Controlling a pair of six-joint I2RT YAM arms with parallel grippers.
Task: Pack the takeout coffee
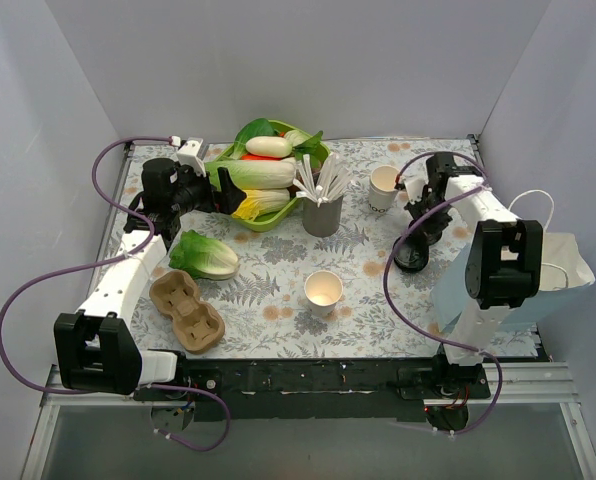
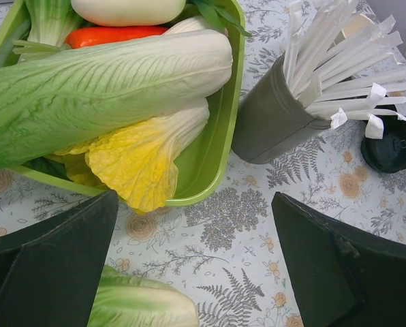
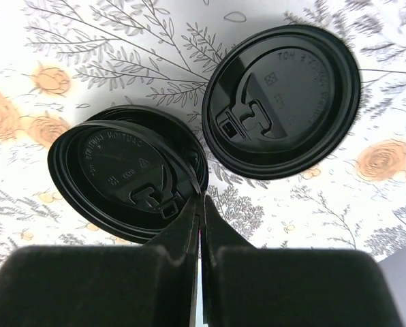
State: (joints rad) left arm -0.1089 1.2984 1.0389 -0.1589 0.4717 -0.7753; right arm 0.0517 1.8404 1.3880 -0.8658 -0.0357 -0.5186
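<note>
Two cream-white paper cups stand open on the table, one at the back right point(image 1: 384, 185) and one in the front middle point(image 1: 323, 289). My right gripper point(image 1: 418, 238) point(image 3: 201, 197) is shut on the rim of a black lid point(image 3: 125, 174), tilted up just over another black lid under it. A third black lid point(image 3: 283, 100) lies flat beside them. My left gripper point(image 1: 208, 190) point(image 2: 195, 197) is open and empty above the cloth, in front of the green tray point(image 2: 210, 163). One black lid also shows in the left wrist view point(image 2: 390, 146).
A grey metal cup of white straws point(image 1: 323, 212) point(image 2: 274, 122) stands mid-table. The green tray point(image 1: 278, 215) holds vegetables. A loose cabbage point(image 1: 204, 254) and a brown cup carrier point(image 1: 186, 311) lie front left. A light blue paper bag point(image 1: 538, 275) lies at the right edge.
</note>
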